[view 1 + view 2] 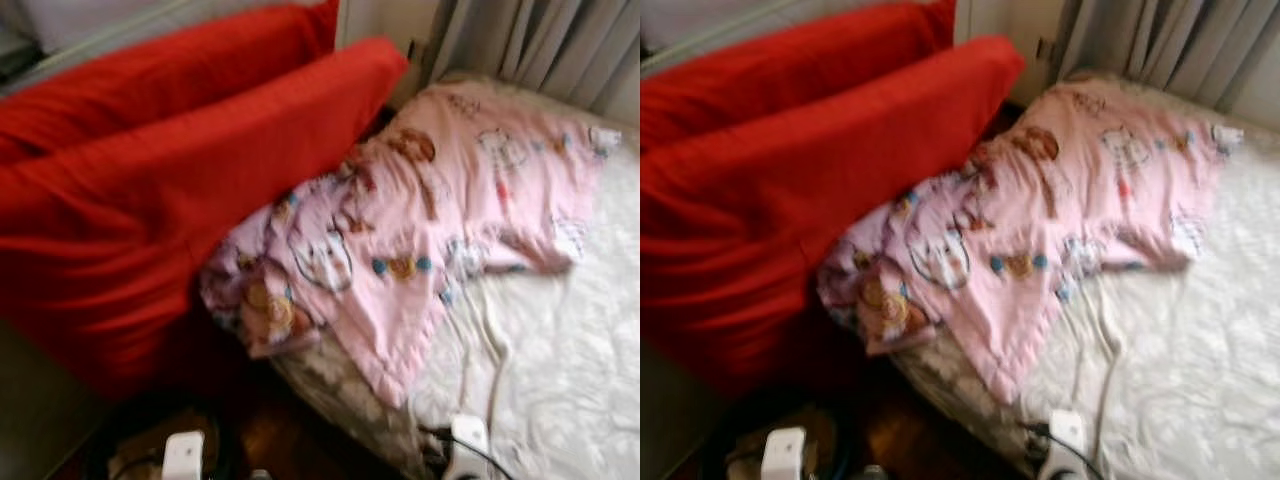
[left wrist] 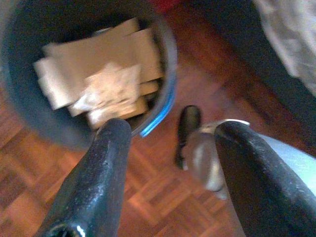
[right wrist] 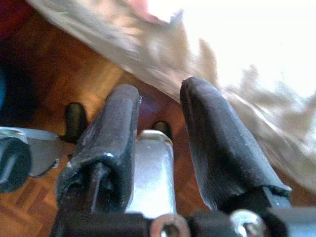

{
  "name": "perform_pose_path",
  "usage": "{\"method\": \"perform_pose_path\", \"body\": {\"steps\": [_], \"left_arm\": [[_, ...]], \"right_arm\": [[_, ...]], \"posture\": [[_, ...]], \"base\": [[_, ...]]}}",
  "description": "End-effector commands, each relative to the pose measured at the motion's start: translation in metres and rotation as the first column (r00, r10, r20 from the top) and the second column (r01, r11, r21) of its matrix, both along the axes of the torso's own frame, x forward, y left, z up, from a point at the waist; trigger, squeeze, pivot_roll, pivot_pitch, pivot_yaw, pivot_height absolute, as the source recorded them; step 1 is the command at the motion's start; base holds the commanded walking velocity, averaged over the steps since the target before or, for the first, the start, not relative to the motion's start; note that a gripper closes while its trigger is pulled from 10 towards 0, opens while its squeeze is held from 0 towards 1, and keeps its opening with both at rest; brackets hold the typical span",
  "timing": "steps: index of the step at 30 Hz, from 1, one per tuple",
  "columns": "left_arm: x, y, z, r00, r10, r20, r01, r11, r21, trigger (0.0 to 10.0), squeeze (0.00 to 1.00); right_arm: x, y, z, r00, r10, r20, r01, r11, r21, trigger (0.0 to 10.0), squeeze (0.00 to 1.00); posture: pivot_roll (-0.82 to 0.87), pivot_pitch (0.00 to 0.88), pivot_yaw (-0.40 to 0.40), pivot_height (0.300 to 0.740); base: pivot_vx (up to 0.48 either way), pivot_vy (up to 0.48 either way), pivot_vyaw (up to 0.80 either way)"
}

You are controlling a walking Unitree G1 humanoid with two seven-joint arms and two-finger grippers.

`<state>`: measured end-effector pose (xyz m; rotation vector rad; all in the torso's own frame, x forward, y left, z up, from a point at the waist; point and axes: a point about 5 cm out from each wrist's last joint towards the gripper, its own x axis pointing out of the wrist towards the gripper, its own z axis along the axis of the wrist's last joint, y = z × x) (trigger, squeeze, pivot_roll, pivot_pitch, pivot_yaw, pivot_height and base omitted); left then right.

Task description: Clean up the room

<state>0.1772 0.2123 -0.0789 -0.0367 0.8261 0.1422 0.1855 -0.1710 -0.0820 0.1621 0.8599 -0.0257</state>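
Observation:
Two big red cushions (image 1: pixel 170 170) lean at the left, over the edge of a bed. A crumpled pink blanket (image 1: pixel 430 210) with cartoon prints lies across the white mattress (image 1: pixel 570 350). Low at my left hangs my left gripper (image 2: pixel 173 128), open and holding nothing, just above a dark blue bin (image 2: pixel 165 98) that holds cardboard pieces (image 2: pixel 98 59) and crumpled paper. My right gripper (image 3: pixel 158 91) hangs low beside the bed's edge, open with a narrow gap and nothing between its fingers. The head views are blurred.
Wooden parquet floor (image 2: pixel 163 197) lies between the bin and the bed. Grey curtains (image 1: pixel 540 40) hang behind the bed at the back right. A pale cord (image 1: pixel 490 330) trails over the mattress. My own legs show under both wrists.

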Motion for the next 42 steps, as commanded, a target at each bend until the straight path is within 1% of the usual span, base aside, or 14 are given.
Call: {"method": "perform_pose_path", "body": {"steps": [1,7,10,27,30,32,34,35,37,40,41,42], "left_arm": [[-0.012,-0.006,-0.007,0.999,-0.010,-0.042,0.009,1.000,-0.014,10.0,0.00],[-0.012,-0.006,-0.007,0.999,-0.010,-0.040,0.010,1.000,-0.018,10.0,0.00],[-0.011,-0.006,-0.007,0.999,-0.010,-0.040,0.009,1.000,-0.020,10.0,0.00],[-0.011,-0.006,-0.006,0.999,-0.006,-0.039,0.005,1.000,-0.021,10.0,0.00],[-0.010,-0.006,-0.006,1.000,-0.005,-0.029,0.004,1.000,-0.018,10.0,0.00],[-0.009,-0.005,-0.005,1.000,-0.010,-0.009,0.010,1.000,-0.011,10.0,0.00],[-0.006,-0.006,-0.001,0.999,-0.015,0.048,0.015,1.000,-0.013,10.0,0.00],[-0.004,-0.006,0.002,0.995,-0.002,0.099,0.004,1.000,-0.021,10.0,0.00],[-0.003,-0.006,0.003,0.993,0.004,0.116,-0.002,1.000,-0.024,10.0,0.00],[0.002,-0.006,0.010,0.977,0.002,0.212,0.001,1.000,-0.013,10.0,0.00],[0.002,-0.006,0.010,0.977,0.002,0.212,0.001,1.000,-0.013,10.0,0.00],[0.003,-0.006,0.011,0.972,-0.001,0.234,0.005,1.000,-0.016,10.0,0.00]], "right_arm": [[-0.010,-0.007,-0.004,0.999,-0.008,-0.036,0.008,1.000,-0.016,10.0,0.00],[-0.010,-0.007,-0.004,0.999,-0.012,-0.034,0.011,1.000,-0.016,10.0,0.00],[-0.010,-0.008,-0.004,0.999,-0.028,-0.032,0.027,1.000,-0.014,10.0,0.00],[-0.009,-0.008,-0.004,0.999,-0.022,-0.030,0.022,1.000,-0.016,10.0,0.00],[-0.007,-0.007,-0.002,1.000,-0.023,-0.003,0.023,1.000,-0.013,10.0,0.00],[-0.006,-0.008,0.000,0.999,-0.038,0.033,0.039,0.999,-0.012,10.0,0.00],[-0.002,-0.009,0.004,0.992,-0.065,0.108,0.065,0.998,-0.002,10.0,0.00],[0.001,-0.009,0.007,0.986,-0.054,0.157,0.054,0.999,0.001,10.0,0.00],[0.002,-0.009,0.009,0.984,-0.049,0.172,0.050,0.999,0.002,10.0,0.00],[0.005,-0.009,0.014,0.969,-0.044,0.242,0.042,0.999,0.012,10.0,0.00],[0.005,-0.009,0.014,0.969,-0.044,0.242,0.042,0.999,0.012,10.0,0.00],[0.006,-0.009,0.015,0.965,-0.050,0.258,0.046,0.999,0.018,10.0,0.00]], "posture": [[0.07,0.154,-0.044,0.740],[0.07,0.159,-0.044,0.740],[0.07,0.165,-0.045,0.740],[0.07,0.177,-0.048,0.740],[0.07,0.180,-0.047,0.740],[0.06,0.182,-0.047,0.740],[0.06,0.184,-0.049,0.740],[0.06,0.187,-0.052,0.740],[0.06,0.187,-0.052,0.740],[0.06,0.180,-0.055,0.740],[0.06,0.180,-0.055,0.740],[0.05,0.179,-0.055,0.740]], "base": [[0.000,0.000,0.80],[0.000,0.000,0.74],[0.000,0.000,0.00],[0.000,0.000,0.00],[0.000,0.000,0.00],[0.000,0.000,0.00],[0.000,0.000,0.00],[0.000,0.000,0.00],[0.000,0.000,0.00],[0.000,0.000,0.00],[0.000,0.000,0.00],[0.000,0.000,0.00]]}}
